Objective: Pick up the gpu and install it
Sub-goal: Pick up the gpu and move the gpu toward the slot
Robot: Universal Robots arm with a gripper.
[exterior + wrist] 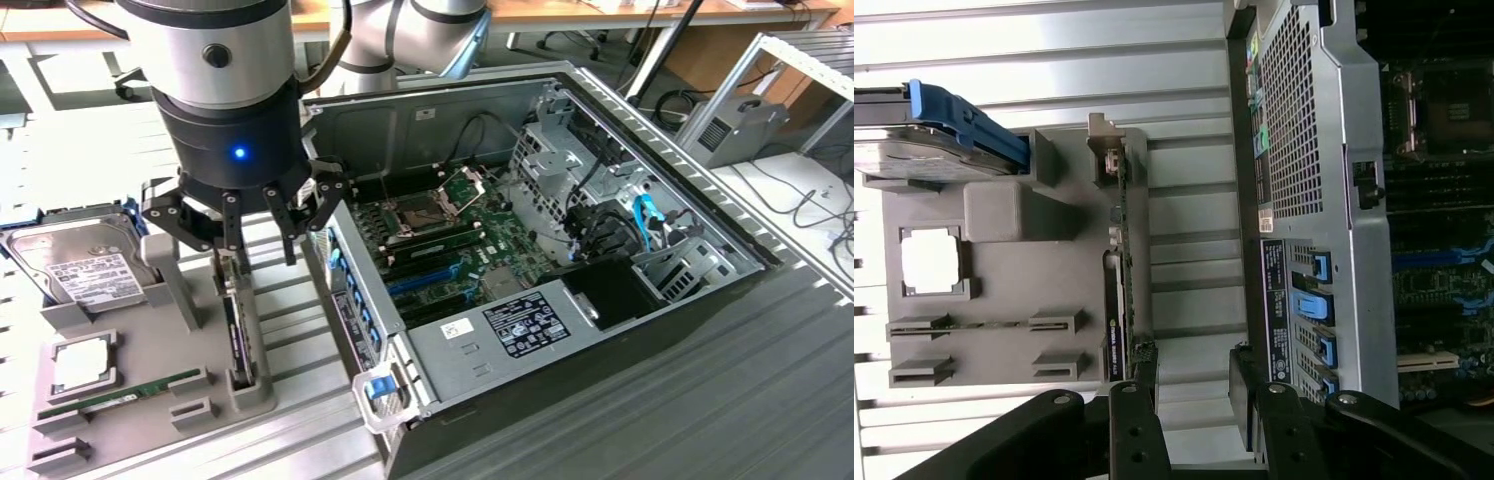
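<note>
The surface (314, 425) is ribbed metal. It carries an open case (454, 345) at the exterior view's right and a grey holder (127, 435) at its left. My arm (220, 60) stands vertical, wrist pointing straight down over the holder, just beside the case wall. The gpu (238, 325) stands upright on edge in the holder's long slot, not lifted. My fingers (291, 232) are spread apart and empty, hanging just above one end of the gpu. Contact with the card: cannot tell.
</note>
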